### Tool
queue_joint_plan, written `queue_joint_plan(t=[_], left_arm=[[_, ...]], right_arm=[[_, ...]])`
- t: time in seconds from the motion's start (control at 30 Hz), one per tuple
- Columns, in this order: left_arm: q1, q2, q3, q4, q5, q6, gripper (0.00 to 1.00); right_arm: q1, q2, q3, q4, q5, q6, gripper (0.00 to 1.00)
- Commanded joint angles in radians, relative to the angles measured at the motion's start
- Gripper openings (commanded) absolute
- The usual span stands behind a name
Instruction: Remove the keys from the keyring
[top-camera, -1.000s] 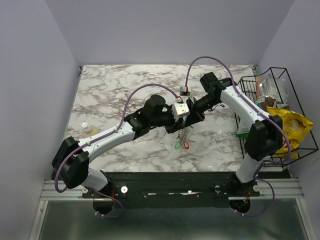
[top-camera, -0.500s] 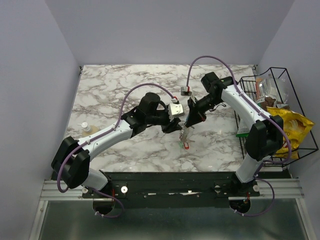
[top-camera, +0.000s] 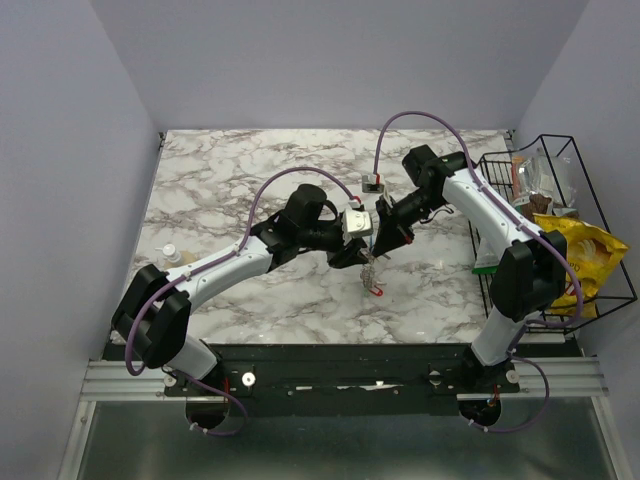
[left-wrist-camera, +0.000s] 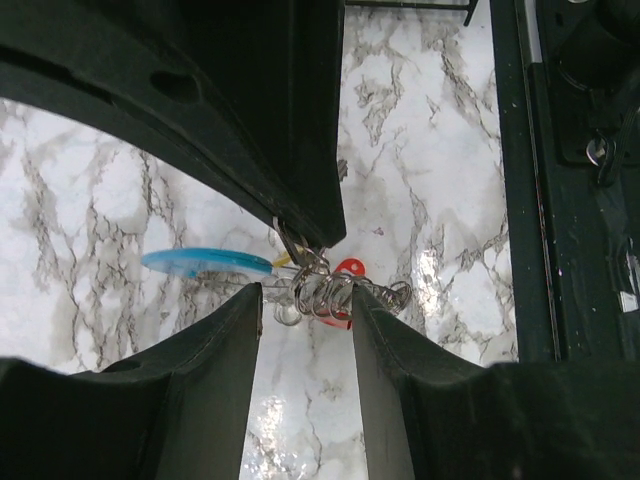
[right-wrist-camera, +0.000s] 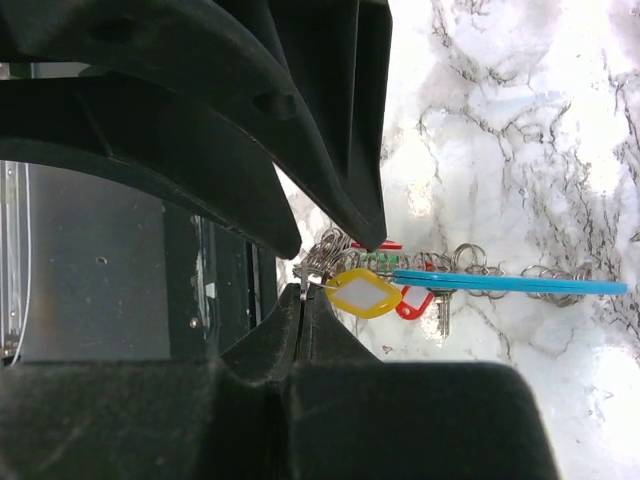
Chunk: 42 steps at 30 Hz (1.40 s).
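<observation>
Right gripper (right-wrist-camera: 303, 291) is pressed together on the keyring (right-wrist-camera: 500, 283) at its 9 o'clock end, and the ring's blue part runs edge-on toward 3 o'clock. 1 yellow key (right-wrist-camera: 362, 292) tag and 1 red key (right-wrist-camera: 412, 303) tag hang just beside my fingertips. My left gripper (left-wrist-camera: 306, 296) has its jaws apart with the keyring's metal coils in the gap; I cannot tell whether the pads touch them. Seen from above, the bundle hangs at 6 o'clock of both grippers, well above the marble table (top-camera: 230, 180).

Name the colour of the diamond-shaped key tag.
The tag is yellow, pale-centred; right wrist view shows it best.
</observation>
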Motion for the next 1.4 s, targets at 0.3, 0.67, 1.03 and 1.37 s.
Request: queue_joint_plan(t=[0.3,0.67,1.03,1.37], left_arm=[[-0.005,0.024,0.050,0.013,0.047,0.030,0.48],[-0.005,0.033,0.052,-0.008,0.083,0.044,0.33],[-0.005,0.016,0.038,-0.036,0.122,0.061,0.31],[0.000,0.008,0.026,-0.016,0.106,0.045,0.13]], right_arm=[[-0.004,0.003,0.035,-0.080,-0.076,-0.061,0.01],[-0.004,0.005,0.044,-0.119,-0.087,-0.098,0.01],[-0.006,0.008,0.067,-0.129,-0.081,-0.098,0.01],[-0.007,0.008,0.069,-0.123,-0.070,-0.093,0.01]])
